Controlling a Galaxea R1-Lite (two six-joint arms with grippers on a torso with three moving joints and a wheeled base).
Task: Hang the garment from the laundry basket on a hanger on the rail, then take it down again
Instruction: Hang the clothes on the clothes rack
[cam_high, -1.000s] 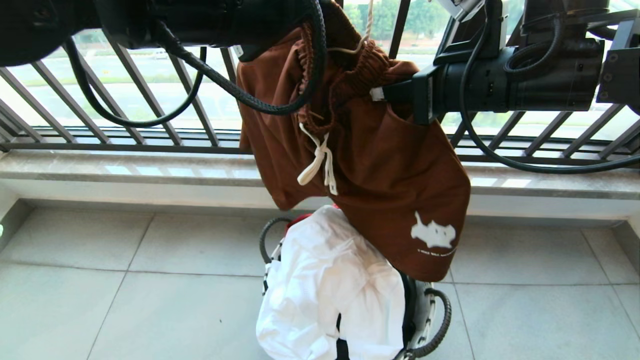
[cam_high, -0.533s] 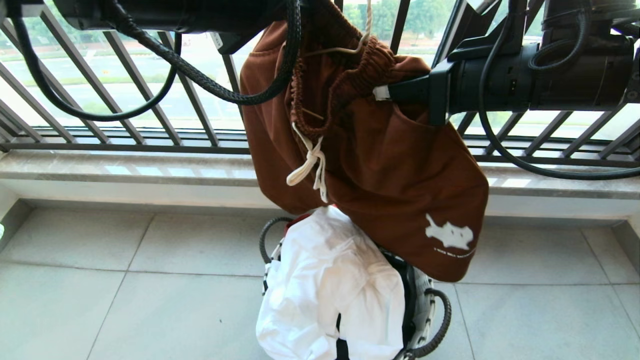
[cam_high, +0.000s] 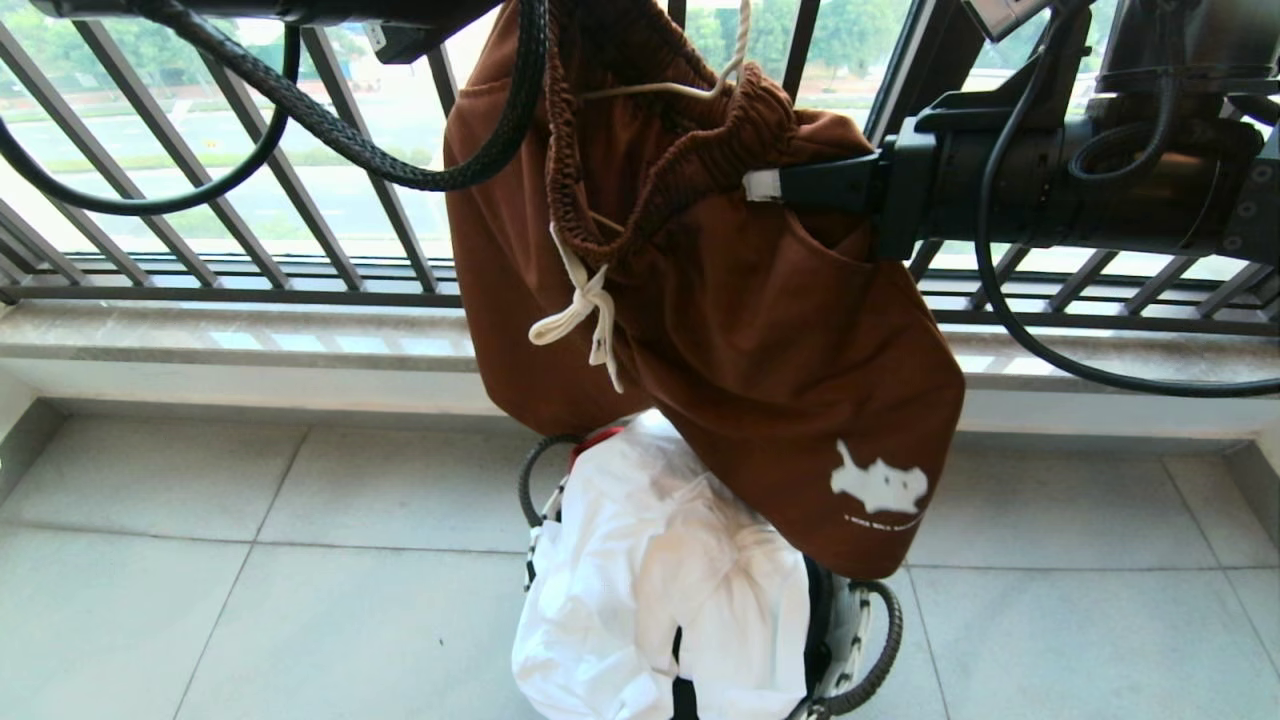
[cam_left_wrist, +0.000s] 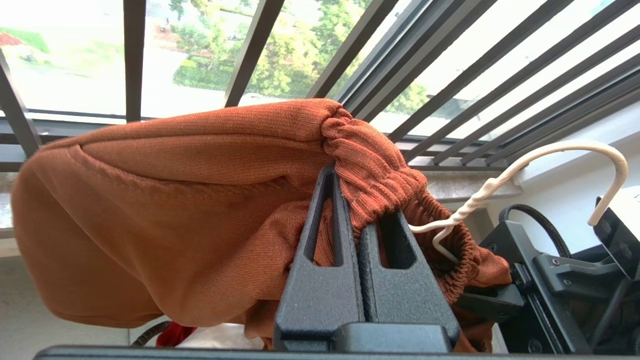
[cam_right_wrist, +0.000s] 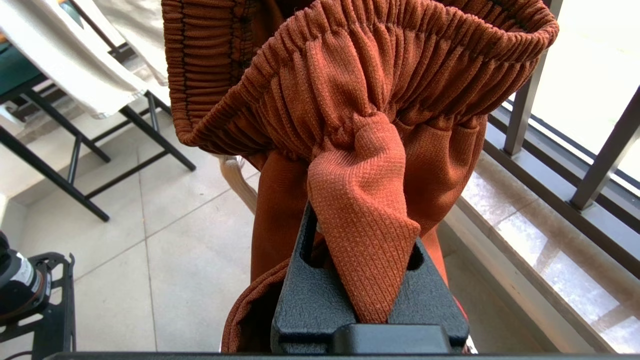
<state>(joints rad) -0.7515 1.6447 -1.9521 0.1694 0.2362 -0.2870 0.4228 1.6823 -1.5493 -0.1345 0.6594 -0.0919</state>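
1. Shorts (cam_high: 720, 330), rust-brown, hang in mid-air in front of the black window railing (cam_high: 300, 200); you hold them up by the waistband with both arms.
2. Your left gripper (cam_left_wrist: 356, 220) is clamped on the gathered waistband; the wrist view shows its two fingers pressed together with the ribbed elastic pinched at the tips. In the head view this arm runs along the top left edge, its cable looping across the cloth.
3. Your right gripper (cam_high: 765, 185) comes in from the right and bites the waistband on that side. The right wrist view shows a fold of the brown fabric wedged between the closed fingers.
4. Hanger (cam_left_wrist: 525, 175), thin cream-white wire, sits with its twisted neck rising out of the waistband opening and its hook curving free in the air. The part inside the shorts is hidden.
5. White drawstring (cam_high: 585, 315) dangles knotted from the front of the waistband. White animal print (cam_high: 880, 485) shows low on the leg to the right.
6. Laundry basket (cam_high: 850, 620) stands on the tiled floor directly below the shorts, with white cloth (cam_high: 660, 570) heaped in it. The lower hem of the shorts hangs just above that cloth; contact cannot be judged.
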